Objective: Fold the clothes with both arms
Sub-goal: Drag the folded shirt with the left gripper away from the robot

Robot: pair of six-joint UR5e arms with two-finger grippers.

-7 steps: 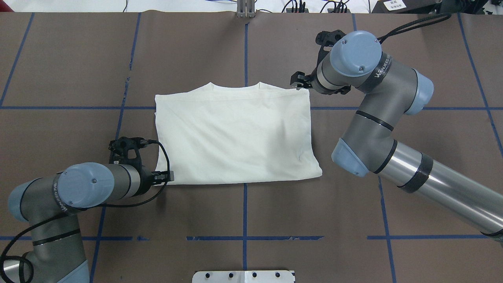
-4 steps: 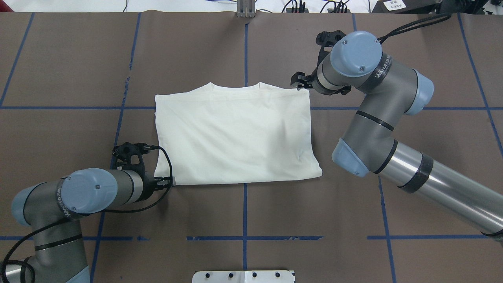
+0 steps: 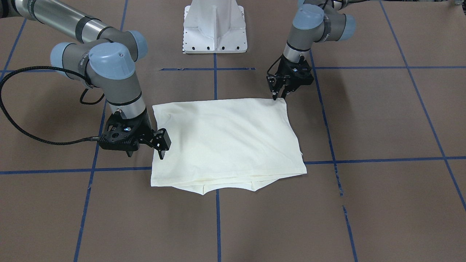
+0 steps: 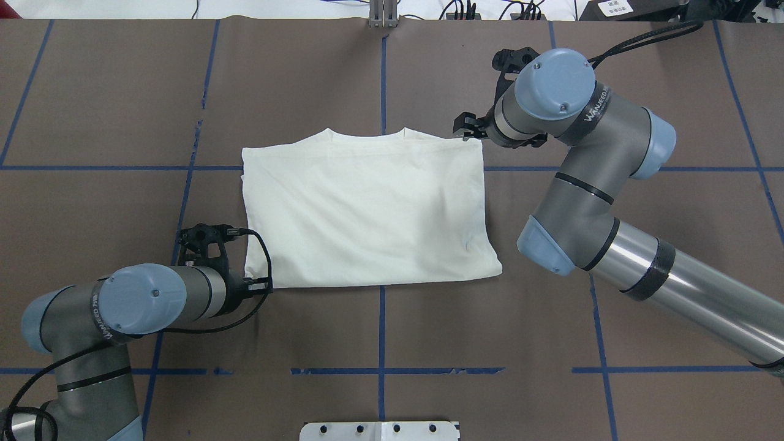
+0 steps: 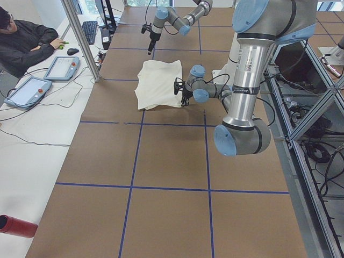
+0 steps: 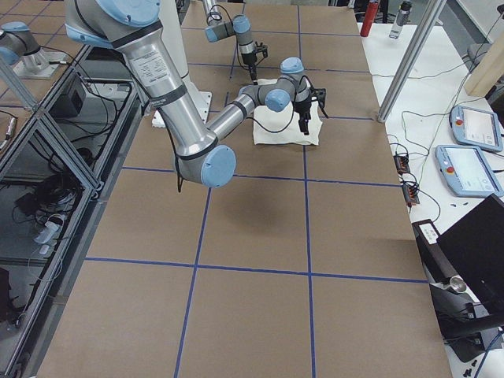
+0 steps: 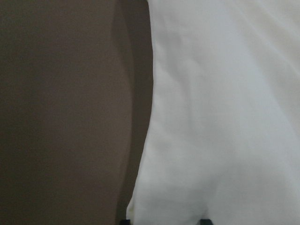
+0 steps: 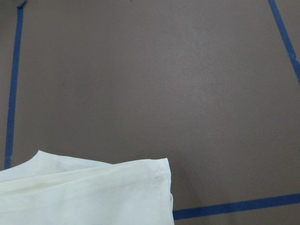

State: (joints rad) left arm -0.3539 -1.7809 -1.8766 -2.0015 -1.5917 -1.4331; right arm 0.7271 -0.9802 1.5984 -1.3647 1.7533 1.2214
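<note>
The cream shirt (image 4: 367, 214) lies folded into a flat rectangle at the table's middle, plain side up, collar at the far edge; the print is hidden. My left gripper (image 4: 264, 284) is low at the shirt's near-left corner. In the front view it (image 3: 278, 95) points down at that corner. The left wrist view shows cloth (image 7: 225, 117) between two fingertips (image 7: 204, 222), which are closing. My right gripper (image 4: 465, 127) hovers at the far-right corner and looks open and empty (image 3: 161, 145). The right wrist view shows only that corner (image 8: 93, 197).
The white pedestal base (image 3: 214, 27) stands at the robot's side of the table. Blue tape lines (image 4: 381, 331) grid the brown table cover. An operator (image 5: 27, 37) sits at a side desk with teach pendants (image 5: 62, 67) beyond the table's far edge.
My left arm has shifted a little toward the robot's side, bringing its gripper down along the shirt's left edge to the near-left corner. The right arm and the shirt have not moved.
</note>
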